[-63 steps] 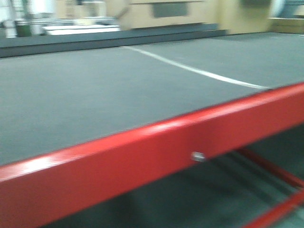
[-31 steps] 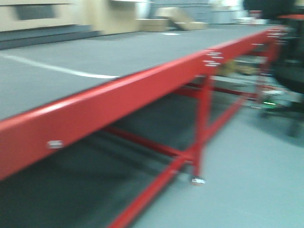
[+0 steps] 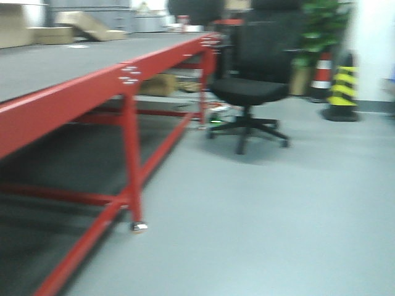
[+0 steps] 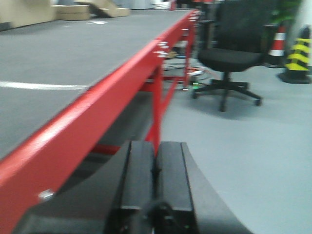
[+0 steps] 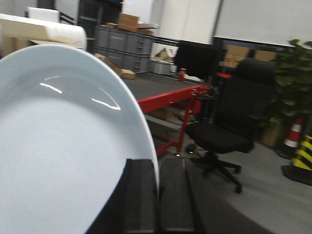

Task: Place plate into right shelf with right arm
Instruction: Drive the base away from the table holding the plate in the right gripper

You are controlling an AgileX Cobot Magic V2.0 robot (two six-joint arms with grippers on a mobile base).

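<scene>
Carrying the plate on edge in the right gripper, we are pinching it at its rim, with the two dark fingers drawn narrow on either side of the thin edge. We are judging it stiff and glazed, so probably slippery and brittle. A rim pinch like this is leaving most of its weight out to the left of the grasp, and any jolt could twist it or let it slide. The rim is the sensible hold, since the face is offering nothing to grip. The plate is showing round, shallow and plain, pale white with a bluish cast and bright glints curving across its smooth surface. It is filling the left half of the right wrist view.

The left gripper is hovering just right of the red-framed worktop, its fingers pressed together on nothing. Farther right, a black office chair is standing on the grey floor, with a striped cone and a plant beyond it. The right shelf is not appearing in any view, so we are reckoning the placing itself is not yet begun.
</scene>
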